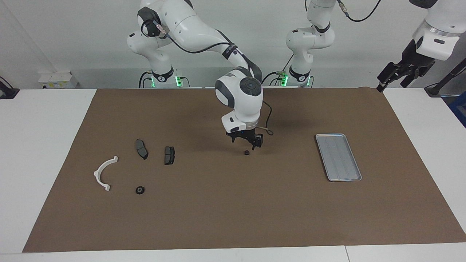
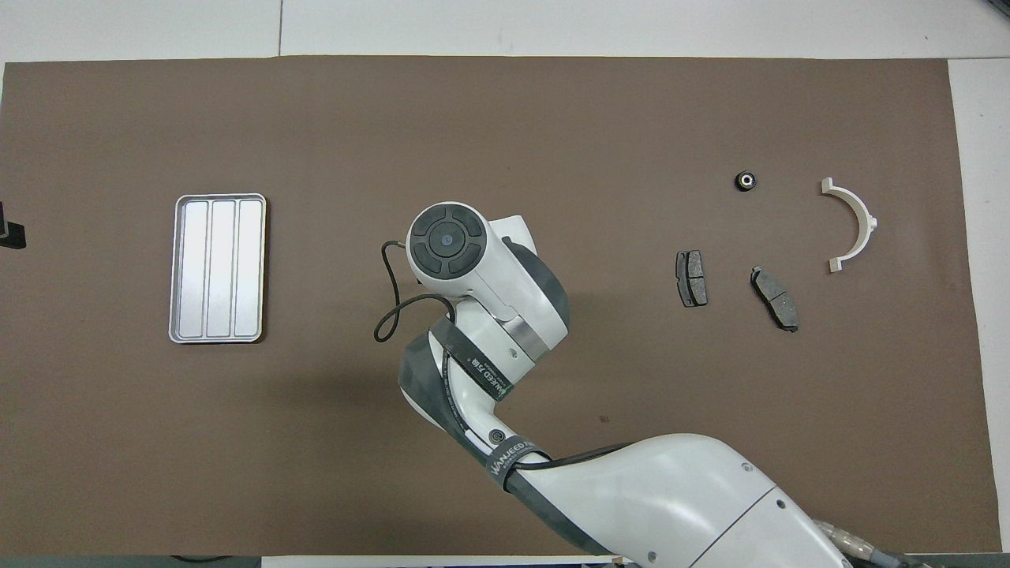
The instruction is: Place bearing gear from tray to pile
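The silver tray (image 1: pixel 338 157) lies empty toward the left arm's end of the mat, and also shows in the overhead view (image 2: pixel 218 268). The pile lies toward the right arm's end: a white half-ring bracket (image 1: pixel 103 173), two dark brake pads (image 1: pixel 141 149) (image 1: pixel 169 155) and a small black bearing gear (image 1: pixel 140 190). My right gripper (image 1: pixel 249 145) hangs low over the middle of the mat. A second small black bearing gear (image 1: pixel 247 153) sits right at its fingertips. It is not held but lies on the mat. In the overhead view the right wrist (image 2: pixel 447 239) hides it. My left gripper (image 1: pixel 395 74) is moving, raised off the table's end.
A brown mat (image 1: pixel 233 218) covers most of the white table. The pile parts show in the overhead view too: bracket (image 2: pixel 855 222), pads (image 2: pixel 691 278) (image 2: pixel 775 297), gear (image 2: pixel 746 181). A black cable (image 1: pixel 268 125) loops off the right wrist.
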Motion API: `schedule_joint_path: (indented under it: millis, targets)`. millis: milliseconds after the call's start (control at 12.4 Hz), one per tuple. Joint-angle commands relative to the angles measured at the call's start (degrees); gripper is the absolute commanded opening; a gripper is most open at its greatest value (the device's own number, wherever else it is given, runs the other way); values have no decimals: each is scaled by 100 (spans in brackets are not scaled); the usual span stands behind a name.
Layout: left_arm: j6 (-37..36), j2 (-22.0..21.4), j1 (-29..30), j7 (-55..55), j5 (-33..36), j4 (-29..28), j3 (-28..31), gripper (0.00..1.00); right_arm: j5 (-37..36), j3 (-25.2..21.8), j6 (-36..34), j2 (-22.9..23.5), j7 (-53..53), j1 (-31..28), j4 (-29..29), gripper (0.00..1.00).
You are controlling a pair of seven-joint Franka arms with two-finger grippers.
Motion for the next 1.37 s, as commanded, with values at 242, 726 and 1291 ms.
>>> schedule_joint_path:
  millis: [242,726,1291]
  targets:
    - [447,-477,-250,129,226,-929,24,100,-72,-26,421,186,62,-102,-64,98]
    - [236,-450,-400,138,261,-815,86,100,-90,-26,431,336,62,-23,-91,94]
    - [139,-512,-374,357,244,-903,77,100,-98,-26,343,336,62,-14,-153,47]
